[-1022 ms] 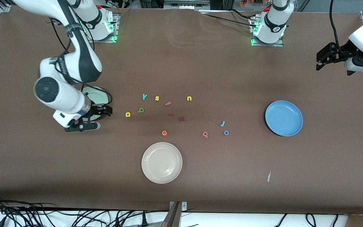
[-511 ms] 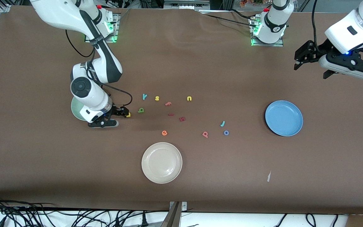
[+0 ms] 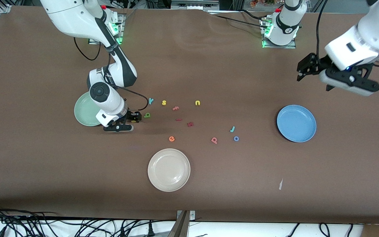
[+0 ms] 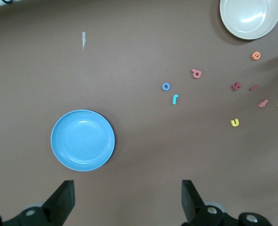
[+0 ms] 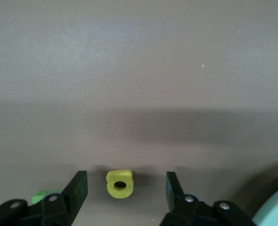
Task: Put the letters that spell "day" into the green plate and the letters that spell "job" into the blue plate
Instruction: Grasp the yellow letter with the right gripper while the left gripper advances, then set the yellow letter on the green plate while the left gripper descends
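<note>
My right gripper point(image 5: 124, 188) straddles the small yellow foam letter a point(image 5: 119, 182), jaws apart, ungripped, ready for closing; my left gripper point(image 4: 128, 200) waits open over the table.

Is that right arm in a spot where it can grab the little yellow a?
Probably yes: the right gripper is down at the table with the yellow a lying between its open fingers, untouched, nothing in between.

Both arms are glossy white with black joint bands and loose black cables; each base glows green (a red button sits on top), and the fingers are matte black.
</note>
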Controlling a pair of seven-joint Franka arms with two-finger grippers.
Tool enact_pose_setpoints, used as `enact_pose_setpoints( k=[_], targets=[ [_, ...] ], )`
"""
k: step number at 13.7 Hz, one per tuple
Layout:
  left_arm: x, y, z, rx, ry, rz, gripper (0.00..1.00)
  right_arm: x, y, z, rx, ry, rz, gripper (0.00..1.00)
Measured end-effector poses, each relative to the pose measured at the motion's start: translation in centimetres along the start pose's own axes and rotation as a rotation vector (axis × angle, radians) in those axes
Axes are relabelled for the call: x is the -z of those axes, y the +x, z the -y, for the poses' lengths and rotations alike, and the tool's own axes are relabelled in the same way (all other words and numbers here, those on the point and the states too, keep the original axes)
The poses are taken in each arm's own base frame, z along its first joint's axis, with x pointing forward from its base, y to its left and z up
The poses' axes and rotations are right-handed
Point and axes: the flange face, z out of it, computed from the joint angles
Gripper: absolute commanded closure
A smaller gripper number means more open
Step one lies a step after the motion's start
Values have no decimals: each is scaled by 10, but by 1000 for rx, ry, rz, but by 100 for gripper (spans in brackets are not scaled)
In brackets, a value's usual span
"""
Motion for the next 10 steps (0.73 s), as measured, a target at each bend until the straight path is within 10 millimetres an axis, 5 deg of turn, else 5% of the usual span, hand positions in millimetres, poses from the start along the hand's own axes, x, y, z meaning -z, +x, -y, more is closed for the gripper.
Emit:
enact_pose_setpoints(
  k=[7,10],
  targets=[
    [-130,57,-44,-76,-8,43,0,-8,-6,0,2,-4,9,41],
    [-193,70,-58,-97,-8,38,0,-15,-9,2,8,-6,13,86]
  ],
)
